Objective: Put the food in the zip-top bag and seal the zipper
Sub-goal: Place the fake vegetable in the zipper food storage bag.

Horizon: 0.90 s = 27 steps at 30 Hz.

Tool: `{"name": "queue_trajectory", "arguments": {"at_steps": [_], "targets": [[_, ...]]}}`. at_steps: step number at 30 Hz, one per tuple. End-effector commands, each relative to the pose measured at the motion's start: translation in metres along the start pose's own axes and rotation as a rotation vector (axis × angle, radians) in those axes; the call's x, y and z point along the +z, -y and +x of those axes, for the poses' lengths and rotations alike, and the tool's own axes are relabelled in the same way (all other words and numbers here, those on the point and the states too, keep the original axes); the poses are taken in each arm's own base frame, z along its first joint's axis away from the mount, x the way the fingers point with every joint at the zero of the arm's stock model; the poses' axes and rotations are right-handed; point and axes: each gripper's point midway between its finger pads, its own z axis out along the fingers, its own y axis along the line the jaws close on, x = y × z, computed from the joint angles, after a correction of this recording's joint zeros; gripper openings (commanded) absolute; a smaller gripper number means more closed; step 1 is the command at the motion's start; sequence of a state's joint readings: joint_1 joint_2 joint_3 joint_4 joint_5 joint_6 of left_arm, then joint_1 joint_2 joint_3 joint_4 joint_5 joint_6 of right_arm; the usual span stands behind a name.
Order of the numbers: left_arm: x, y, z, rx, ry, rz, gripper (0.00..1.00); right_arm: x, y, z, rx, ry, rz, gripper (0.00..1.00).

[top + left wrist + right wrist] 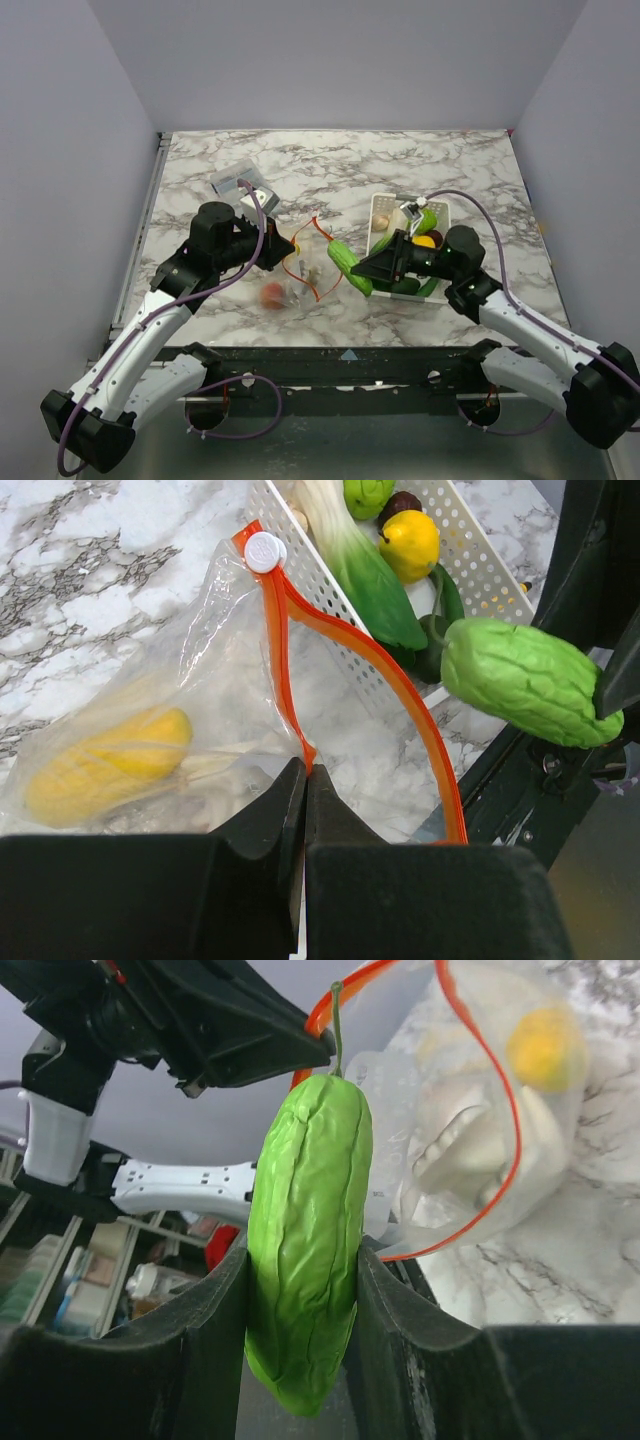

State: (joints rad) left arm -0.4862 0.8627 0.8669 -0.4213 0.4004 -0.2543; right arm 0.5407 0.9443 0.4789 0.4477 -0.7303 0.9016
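Note:
The clear zip-top bag [292, 278] lies at mid-table with its orange-red zipper [350, 640] gaping open. Inside it are a yellow piece [105, 765] and a white mushroom [455, 1160]; a red-orange fruit [272, 294] shows at its near end. My left gripper [306, 772] is shut on the zipper strip and holds the mouth up. My right gripper [300, 1260] is shut on a wrinkled green cucumber [305, 1240], held just right of the bag's mouth [345, 262]. More food lies in the white basket [470, 555]: a lemon [408, 542] and a leafy vegetable [365, 575].
A flat grey-clear packet [238, 180] lies at the back left, beyond my left arm. The white basket [381, 207] stands right of the bag under my right arm. The table's near edge [340, 350] runs just below the bag.

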Motion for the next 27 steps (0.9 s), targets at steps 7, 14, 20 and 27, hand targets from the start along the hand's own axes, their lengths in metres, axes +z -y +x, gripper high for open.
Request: {"name": "queue_trajectory", "arguments": {"at_steps": [7,14,20,27], "targets": [[0.0,0.001,-0.003,0.007,0.002,0.007,0.0,0.029,0.025,0.016,0.181,-0.169,0.103,0.1],[0.0,0.001,-0.003,0.007,0.001,0.007,0.0,0.06,0.03,0.014,0.213,-0.218,0.157,0.13],[0.001,0.0,-0.003,0.007,-0.001,0.001,0.0,0.096,0.033,0.011,0.185,-0.174,0.26,0.15],[0.0,0.0,-0.003,0.009,0.0,0.001,0.0,0.118,0.05,0.001,0.168,-0.112,0.347,0.18]]}}
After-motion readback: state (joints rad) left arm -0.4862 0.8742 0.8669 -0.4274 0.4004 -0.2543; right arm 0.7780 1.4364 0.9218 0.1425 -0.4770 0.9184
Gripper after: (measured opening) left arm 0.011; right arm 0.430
